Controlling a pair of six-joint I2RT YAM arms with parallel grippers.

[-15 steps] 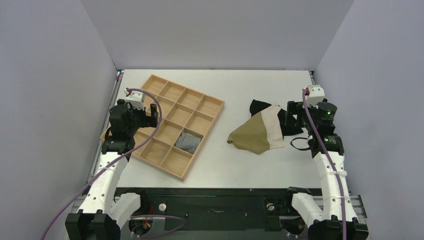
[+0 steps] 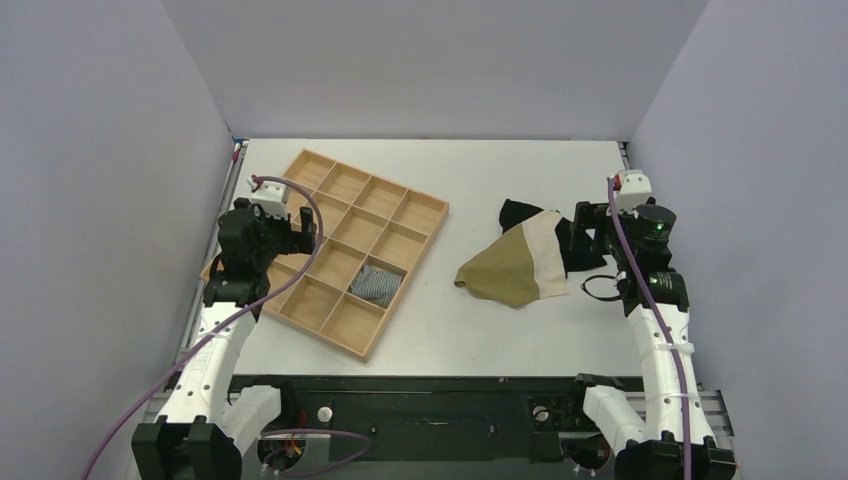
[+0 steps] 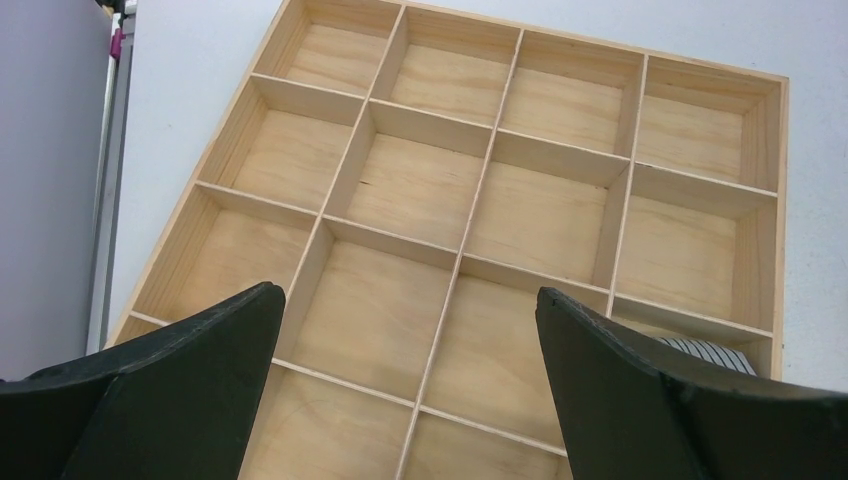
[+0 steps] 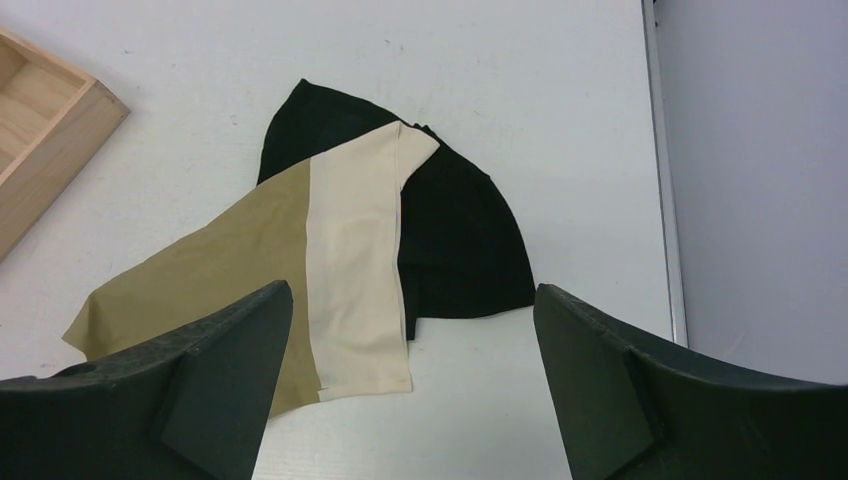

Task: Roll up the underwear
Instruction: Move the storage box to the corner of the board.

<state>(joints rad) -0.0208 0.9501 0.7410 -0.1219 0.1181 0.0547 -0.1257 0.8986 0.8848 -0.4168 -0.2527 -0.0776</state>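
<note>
white worktop (image 2: 450,170) boxed in by pale walls; the underwear (image 4: 220,270), olive with a cream panel, lies flat and unrolled to the right of the wooden tray (image 2: 408,282), overlapping a black garment (image 4: 450,240); right fingers (image 4: 250,330) hang spread wide near it, holding nothing; left fingers (image 3: 240,320) gape empty over the tray; i judge rolling has not begun; next i'd need to pinch an olive edge alone, clear of the black cloth

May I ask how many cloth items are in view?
3: the underwear on the table, the black garment partly under it, the striped roll in a tray compartment. Others may hide beneath.
</note>
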